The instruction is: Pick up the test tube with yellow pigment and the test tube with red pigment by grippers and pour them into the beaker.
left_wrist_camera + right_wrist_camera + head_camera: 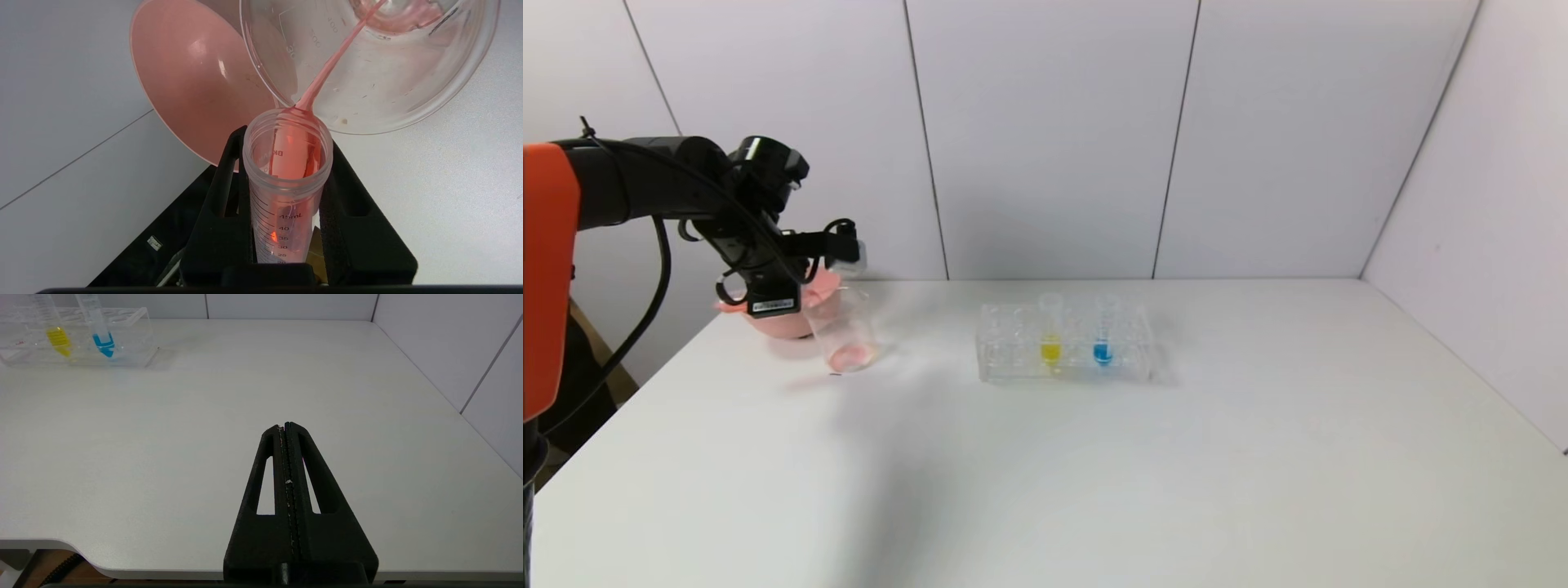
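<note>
While red liquid streams into the beaker (380,81), left gripper (286,171) clamped on the test tube with red pigment (286,183), seemingly tilted.

Right gripper (284,426), fingers pressed together, above a white worktop (245,416); far off, a clear rack (135,335) holds yellow (57,337) and blue (103,341) tubes.

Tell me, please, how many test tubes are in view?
3: the red tube in the left gripper, pouring into the beaker; the yellow tube and the blue tube in the rack.
</note>
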`<state>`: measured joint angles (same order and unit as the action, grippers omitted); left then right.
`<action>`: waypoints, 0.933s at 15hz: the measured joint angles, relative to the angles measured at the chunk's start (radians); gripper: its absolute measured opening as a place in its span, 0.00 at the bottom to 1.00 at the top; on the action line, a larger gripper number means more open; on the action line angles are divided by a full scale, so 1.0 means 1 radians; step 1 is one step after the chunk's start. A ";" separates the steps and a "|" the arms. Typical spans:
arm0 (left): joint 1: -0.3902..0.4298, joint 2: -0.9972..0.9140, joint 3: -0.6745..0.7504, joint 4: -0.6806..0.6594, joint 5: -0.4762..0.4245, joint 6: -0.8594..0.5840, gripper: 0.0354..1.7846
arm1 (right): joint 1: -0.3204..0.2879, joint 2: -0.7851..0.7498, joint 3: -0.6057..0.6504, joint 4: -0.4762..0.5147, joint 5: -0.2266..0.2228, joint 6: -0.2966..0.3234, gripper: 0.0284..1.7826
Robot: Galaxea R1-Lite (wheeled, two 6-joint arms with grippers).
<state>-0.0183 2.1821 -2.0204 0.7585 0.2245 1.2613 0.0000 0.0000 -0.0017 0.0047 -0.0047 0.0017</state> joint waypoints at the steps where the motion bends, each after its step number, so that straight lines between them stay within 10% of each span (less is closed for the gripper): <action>1: -0.001 0.000 0.000 0.000 0.000 0.000 0.25 | 0.000 0.000 0.000 0.000 0.000 0.000 0.05; 14: -0.014 0.001 0.000 -0.007 0.021 0.000 0.25 | 0.000 0.000 0.000 0.000 0.000 0.000 0.05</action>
<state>-0.0326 2.1836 -2.0204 0.7519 0.2457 1.2617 0.0000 0.0000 -0.0017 0.0047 -0.0047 0.0017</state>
